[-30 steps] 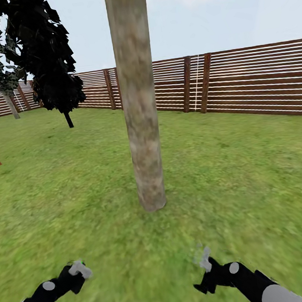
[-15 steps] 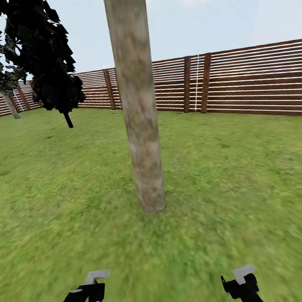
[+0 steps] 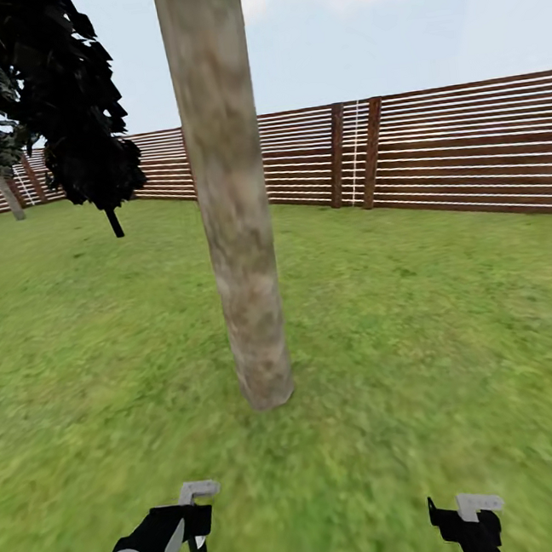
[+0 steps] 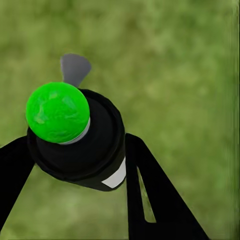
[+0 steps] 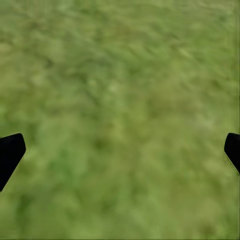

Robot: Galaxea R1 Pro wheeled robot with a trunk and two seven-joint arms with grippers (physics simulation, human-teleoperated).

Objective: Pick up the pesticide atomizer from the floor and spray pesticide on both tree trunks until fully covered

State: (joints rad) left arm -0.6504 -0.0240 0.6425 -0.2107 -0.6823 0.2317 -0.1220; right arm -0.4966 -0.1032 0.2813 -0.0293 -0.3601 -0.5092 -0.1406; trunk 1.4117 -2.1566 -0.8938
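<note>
A thick, mottled grey-tan tree trunk (image 3: 236, 229) rises from the lawn straight ahead, a short way beyond both arms. A second tree with a pale trunk (image 3: 7, 199) stands far off at the left by the fence. In the left wrist view the pesticide atomizer (image 4: 95, 145), a small dark bottle with a white band and a bright green tip, sits clamped between the black fingers. My left gripper (image 3: 197, 525) is shut on it, low over the grass. My right gripper (image 3: 475, 519) hangs open above bare grass, its fingertips (image 5: 10, 150) spread wide.
A tree with black jagged foliage (image 3: 78, 118) and a thin dark stem stands at the back left. A reddish-brown slat fence (image 3: 467, 147) closes the lawn behind. Green grass (image 3: 418, 320) stretches all around the near trunk.
The view has moved closer, so the near trunk looks larger and further left. Both arms sit lower in the picture than a second ago, their grippers turned.
</note>
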